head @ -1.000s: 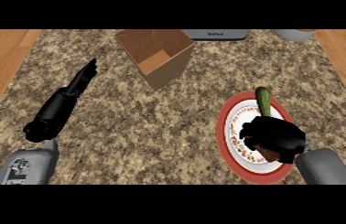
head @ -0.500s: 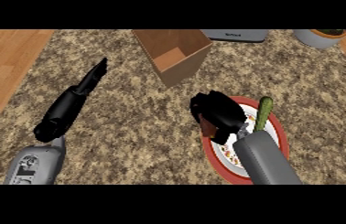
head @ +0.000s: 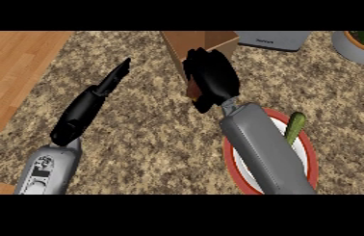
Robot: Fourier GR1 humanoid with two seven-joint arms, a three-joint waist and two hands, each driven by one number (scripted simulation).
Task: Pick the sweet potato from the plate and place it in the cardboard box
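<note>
My right hand (head: 210,77) is curled round the sweet potato (head: 193,90), of which only a small reddish-brown patch shows under the fingers. The hand hovers against the near side of the open cardboard box (head: 201,40), which stands at the counter's back. The red-rimmed white plate (head: 307,155) lies at the lower right, partly hidden by my right forearm. A green vegetable (head: 295,127) remains on it. My left hand (head: 108,85) rests at the left, fingers straight and pointing up, holding nothing.
A grey appliance (head: 274,38) stands right of the box at the back. A bowl (head: 351,43) shows at the top right corner. The wooden floor (head: 25,66) lies beyond the counter's left edge.
My right hand has lifted off the plate and moved up and left to the box, carrying the sweet potato. The left hand has stayed in place.
</note>
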